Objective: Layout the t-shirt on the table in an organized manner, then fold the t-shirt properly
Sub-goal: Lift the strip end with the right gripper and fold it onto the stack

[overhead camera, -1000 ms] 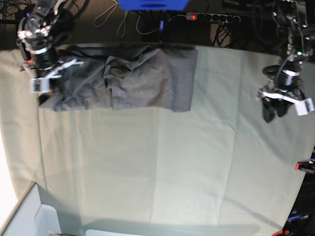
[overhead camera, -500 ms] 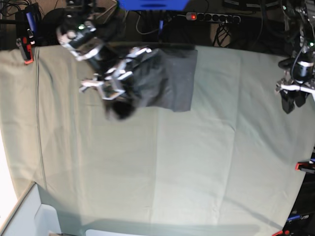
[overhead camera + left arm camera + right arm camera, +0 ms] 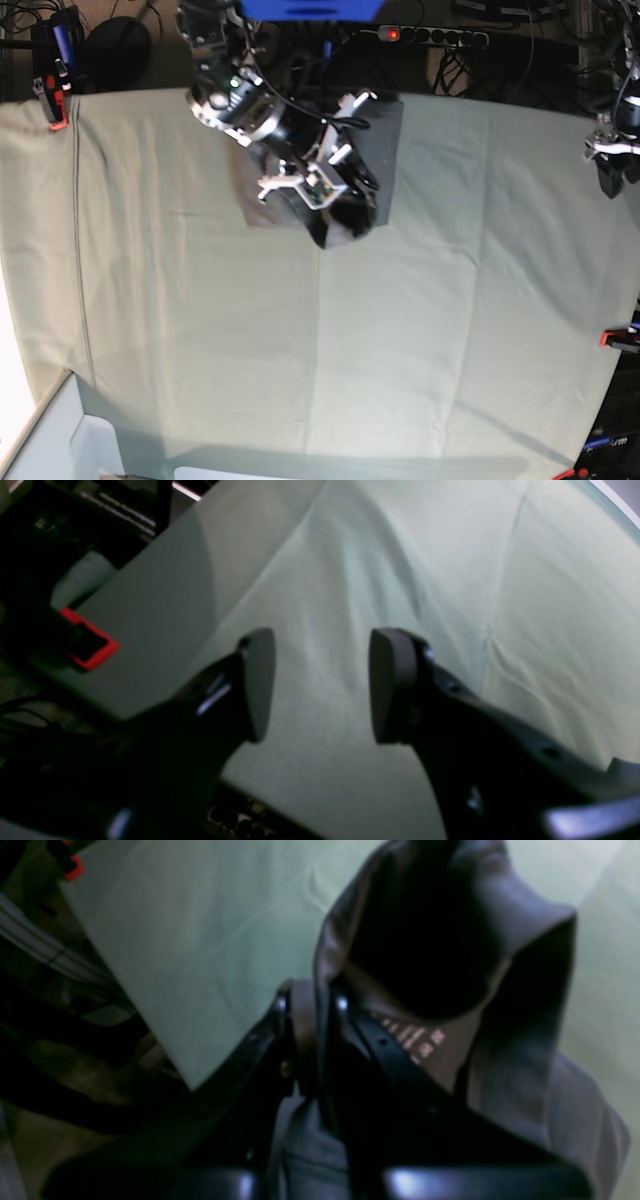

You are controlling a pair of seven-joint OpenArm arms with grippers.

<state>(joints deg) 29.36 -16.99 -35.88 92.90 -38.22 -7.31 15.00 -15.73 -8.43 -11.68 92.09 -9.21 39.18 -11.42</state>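
The grey t-shirt (image 3: 385,150) lies at the table's (image 3: 400,350) far edge, doubled over into a narrow stack. My right gripper (image 3: 332,212) hangs over its near right part, shut on a raised fold of the shirt. In the right wrist view the shut fingers (image 3: 305,1010) pinch grey fabric (image 3: 500,965) that drapes over them, with a printed label (image 3: 415,1040) showing. My left gripper (image 3: 610,180) is at the table's right edge, far from the shirt. In the left wrist view it (image 3: 322,685) is open and empty above bare green cloth (image 3: 400,555).
Red clamps sit at the table edges (image 3: 55,110) (image 3: 620,338) (image 3: 90,647). A power strip (image 3: 430,35) and cables lie beyond the far edge. A white box (image 3: 60,440) stands at the near left corner.
My right gripper has carried the shirt's left end rightward over the rest, so the shirt is much narrower. My left arm has drawn back up and right to the table's edge.
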